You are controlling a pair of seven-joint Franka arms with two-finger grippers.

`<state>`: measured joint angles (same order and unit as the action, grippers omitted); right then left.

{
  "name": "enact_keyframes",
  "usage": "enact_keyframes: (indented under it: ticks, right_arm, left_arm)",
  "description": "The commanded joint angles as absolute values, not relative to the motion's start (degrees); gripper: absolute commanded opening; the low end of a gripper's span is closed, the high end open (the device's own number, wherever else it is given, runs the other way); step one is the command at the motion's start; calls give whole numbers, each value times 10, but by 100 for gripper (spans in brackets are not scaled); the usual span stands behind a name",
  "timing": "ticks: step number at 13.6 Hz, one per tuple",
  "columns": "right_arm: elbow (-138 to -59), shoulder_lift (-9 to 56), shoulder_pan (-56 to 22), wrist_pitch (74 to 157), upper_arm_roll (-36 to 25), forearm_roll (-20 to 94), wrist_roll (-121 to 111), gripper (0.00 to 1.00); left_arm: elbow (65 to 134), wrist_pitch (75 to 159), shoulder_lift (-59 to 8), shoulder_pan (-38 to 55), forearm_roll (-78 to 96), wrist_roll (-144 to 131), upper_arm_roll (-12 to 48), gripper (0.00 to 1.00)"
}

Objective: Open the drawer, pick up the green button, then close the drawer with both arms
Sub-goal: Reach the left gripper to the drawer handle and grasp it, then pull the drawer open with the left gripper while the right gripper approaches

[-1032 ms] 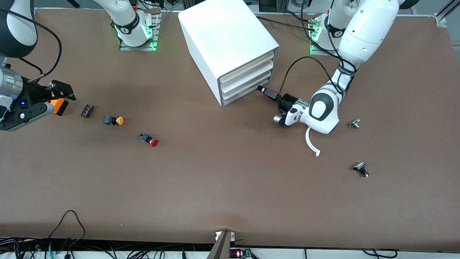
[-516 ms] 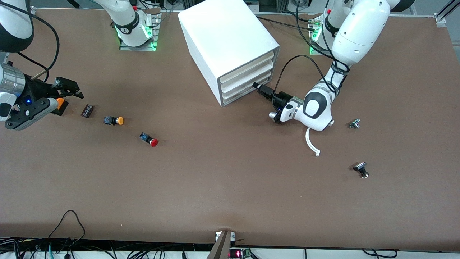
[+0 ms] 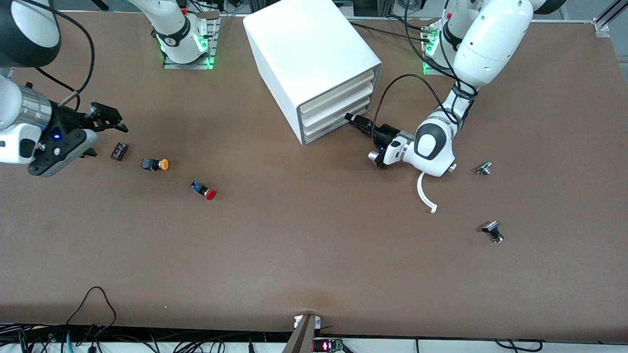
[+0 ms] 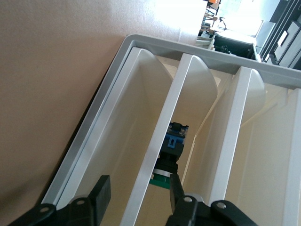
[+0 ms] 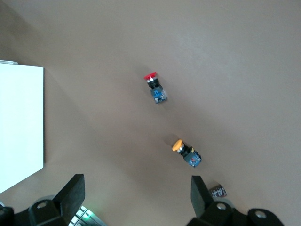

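Two black fingers of the left pincer (image 4: 138, 190) have been drawn in from wide to half apart astride the sloped lip of the second drawer (image 4: 160, 132) from the bottom, not yet pinching it, so pulling is judged imminent. Inside that smooth white plastic drawer the green-capped button (image 4: 171, 150) is glimpsed, while the right pincer (image 5: 136, 186), brought nearer, is held open over the matte brown surface (image 3: 314, 255).

The left gripper (image 4: 136, 197) has its fingers either side of a drawer lip (image 4: 160, 141); the green button (image 4: 170, 157) sits inside.
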<state>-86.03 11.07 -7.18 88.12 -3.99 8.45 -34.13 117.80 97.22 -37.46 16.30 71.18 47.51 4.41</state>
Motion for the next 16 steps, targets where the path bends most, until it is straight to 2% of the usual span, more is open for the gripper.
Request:
enact_keyframes:
  ticks: [1, 7, 8, 10, 13, 16]
  right_arm:
    - [-853, 126, -77, 883, -35, 88, -342, 100]
    - [-853, 152, -143, 918, -36, 84, -341, 100]
    - [-853, 152, -149, 925, -36, 84, -341, 100]
    - [-853, 153, -166, 940, -36, 81, -338, 100]
    - [-853, 152, -206, 954, -36, 7, -298, 100]
    - [-850, 149, -214, 978, -35, 10, -297, 100]
  left_arm:
    - [1226, 1001, -332, 170, 718, 488, 52, 59]
    - [1261, 1011, -313, 172, 717, 490, 56, 57]
    - [1266, 1011, -312, 172, 718, 490, 57, 50]
    - [1267, 1012, -312, 172, 718, 511, 60, 44]
    - [1271, 1012, -312, 172, 718, 516, 68, 37]
    - [1267, 1012, -311, 171, 718, 516, 67, 19]
